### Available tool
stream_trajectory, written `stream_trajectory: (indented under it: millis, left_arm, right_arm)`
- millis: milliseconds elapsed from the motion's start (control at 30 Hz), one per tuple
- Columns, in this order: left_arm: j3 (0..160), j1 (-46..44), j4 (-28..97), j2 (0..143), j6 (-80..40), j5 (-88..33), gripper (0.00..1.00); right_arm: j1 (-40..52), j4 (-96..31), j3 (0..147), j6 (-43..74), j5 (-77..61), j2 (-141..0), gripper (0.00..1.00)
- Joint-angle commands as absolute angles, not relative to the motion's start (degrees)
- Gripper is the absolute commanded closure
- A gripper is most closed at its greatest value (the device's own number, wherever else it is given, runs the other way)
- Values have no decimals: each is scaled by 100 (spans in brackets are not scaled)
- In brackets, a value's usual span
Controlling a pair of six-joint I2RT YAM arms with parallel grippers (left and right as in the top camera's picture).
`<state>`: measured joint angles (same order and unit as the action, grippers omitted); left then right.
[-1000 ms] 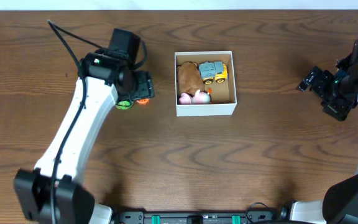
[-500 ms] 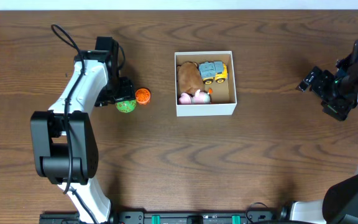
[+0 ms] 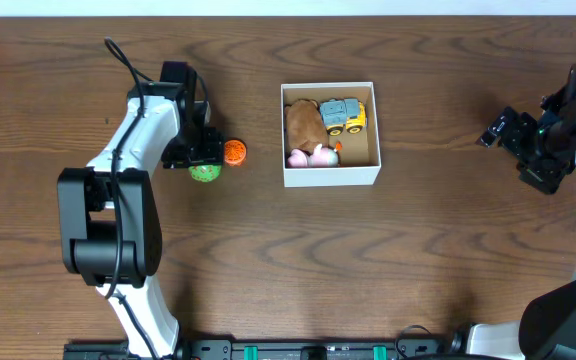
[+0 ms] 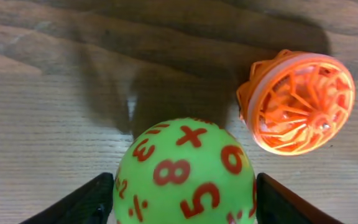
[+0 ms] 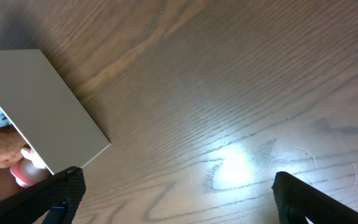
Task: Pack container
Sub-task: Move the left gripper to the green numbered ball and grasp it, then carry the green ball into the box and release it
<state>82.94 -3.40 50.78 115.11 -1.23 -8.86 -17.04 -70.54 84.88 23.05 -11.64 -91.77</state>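
The container (image 3: 330,176) is a square white box with a tan inside at the table's middle; it holds a brown plush (image 3: 304,125), a yellow and blue truck (image 3: 343,115) and a pink toy (image 3: 310,156). A green number ball (image 3: 204,172) and an orange lattice ball (image 3: 234,152) lie left of it. My left gripper (image 3: 199,162) is down at the green ball (image 4: 185,171), with a finger on each side of it (image 4: 185,208). The orange ball (image 4: 297,102) sits just beyond, apart. My right gripper (image 3: 498,130) is open and empty (image 5: 179,199) at the far right.
The container's white outer wall (image 5: 42,106) shows at the left of the right wrist view, with bare wood table (image 5: 241,93) under the right gripper. The left arm (image 3: 128,150) reaches up the table's left side.
The left gripper has come down around the green ball, which shifted slightly. The right arm has not moved.
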Motion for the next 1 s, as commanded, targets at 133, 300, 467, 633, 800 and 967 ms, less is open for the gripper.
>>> stream_trajectory:
  millis: [133,300,467,633,800,967]
  left_arm:
    - [8261,-307,5133,11607,-1,-1013,54]
    - [8473,-307,5500,11428,-1,-1009,59]
    - [9172,-421,6292,10777,-23,-1068,59]
    - [9537,-862,6224,9909,-21,-1780,59]
    - [9548,-1726,5433,9419,-23,-1881,59]
    - [9432,-2602,4375,9638,-467,-1586,59]
  right_arm:
    - [-1719,-7061,8462,2353,-1184,-9185,1]
    - [-1719,-7074,8462,2355,-1186,-9185,1]
    - [-1719,-7072,8462,2355,-1186,-9185,1]
    - [-1719,-7070,8462,2355,-1184,-9185,1]
    - [-1719,-7072,8462,2355,-1186,-9185,1]
    - [-1719,-7072,8462,2355,-1186,-9185,1]
